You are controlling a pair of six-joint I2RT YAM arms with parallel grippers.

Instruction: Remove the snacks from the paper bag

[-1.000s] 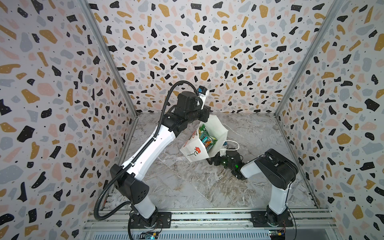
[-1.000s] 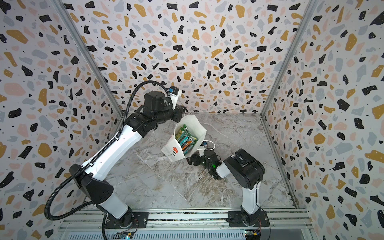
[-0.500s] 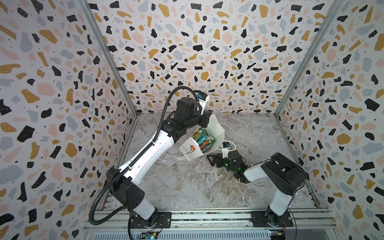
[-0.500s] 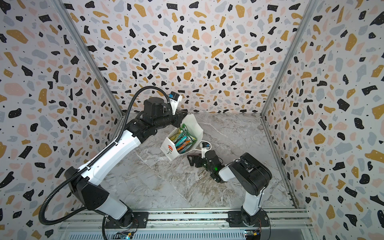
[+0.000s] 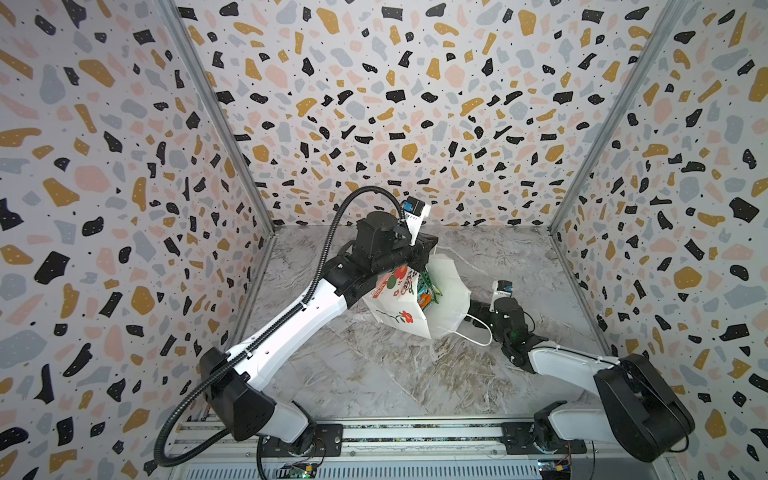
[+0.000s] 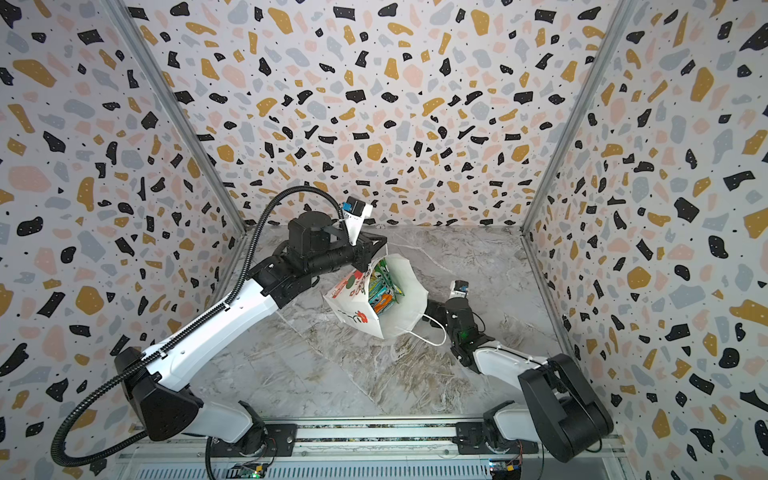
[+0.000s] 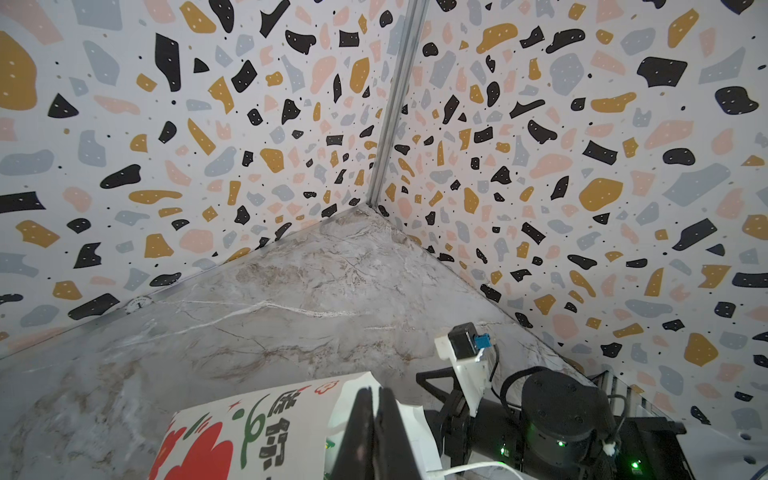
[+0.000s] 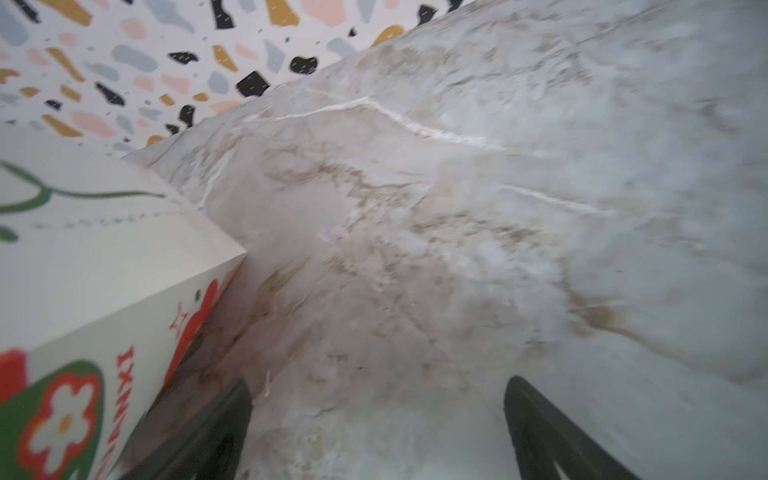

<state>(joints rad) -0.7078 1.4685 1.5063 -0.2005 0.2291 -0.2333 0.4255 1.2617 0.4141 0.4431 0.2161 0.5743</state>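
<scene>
Left jaws pinch the tilted paper bag (image 5: 395, 309), snacks (image 5: 426, 289) inside

Matt white paper bag (image 5: 395, 309) with smooth printed front, glossy film-wrapped snacks (image 6: 382, 286), white cord handle (image 5: 478, 340), smooth marble-look table (image 5: 374, 374), matt terrazzo-print walls (image 5: 374, 104), dull metal corner strip (image 5: 218, 120)

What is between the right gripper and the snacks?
Only the white wall of the paper bag: in both top views it stands between the right gripper and the snacks inside.
</scene>
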